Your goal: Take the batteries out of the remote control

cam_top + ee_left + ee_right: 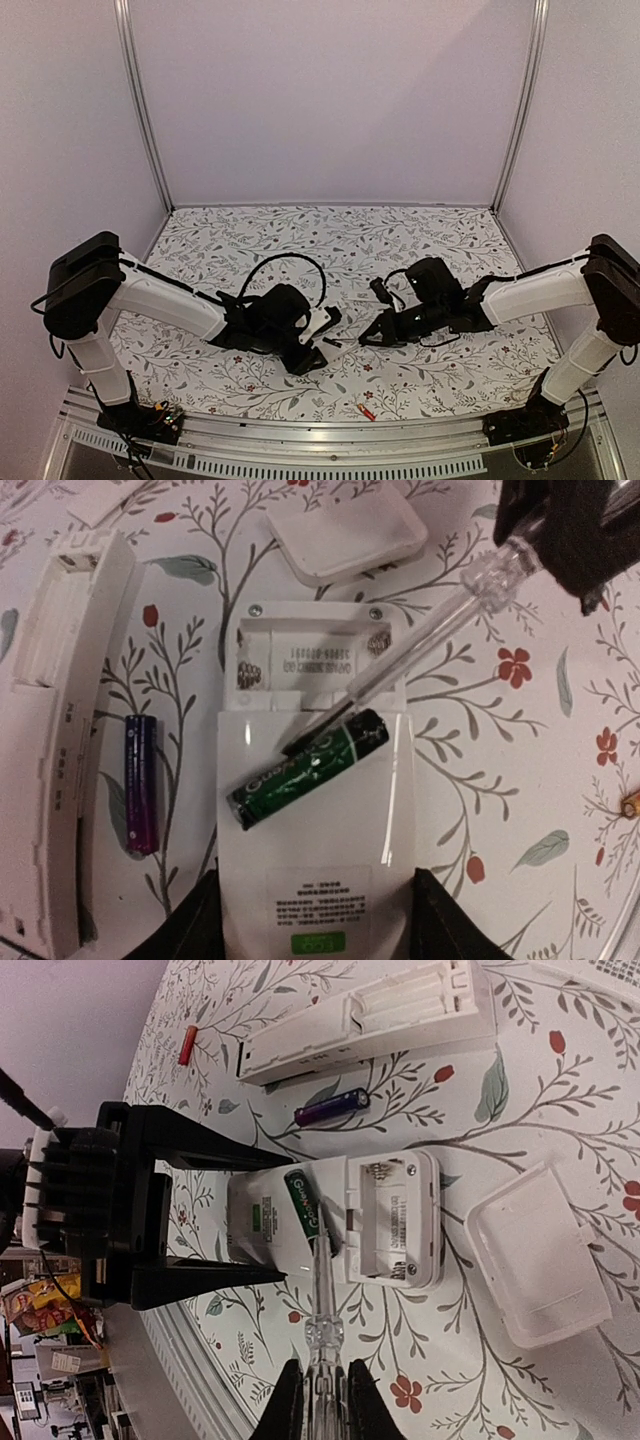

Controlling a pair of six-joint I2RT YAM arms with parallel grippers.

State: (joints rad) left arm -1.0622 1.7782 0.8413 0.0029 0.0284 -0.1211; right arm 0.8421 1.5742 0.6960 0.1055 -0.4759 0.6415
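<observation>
Currently the left end effector (316, 905) clamps the remote (315, 840). The right end effector (323, 1400) is closed on a screwdriver (322, 1295), its tip at the black-and-green battery (308, 767) lying loose on the remote's back, frame centre. The compartment (315, 655) looks emptied. Next: nudge the battery onto the worktop (500, 810).

Table (450, 240) covered with floral-print sheet. On it, remote (330, 840) laid back up, compartment opened. Cover (345, 530) laid just beyond it. Second remote (60, 730) laid alongside, purple battery (141, 783) placed between them. Orange-red battery (367, 411) laid well apart, near front edge.
</observation>
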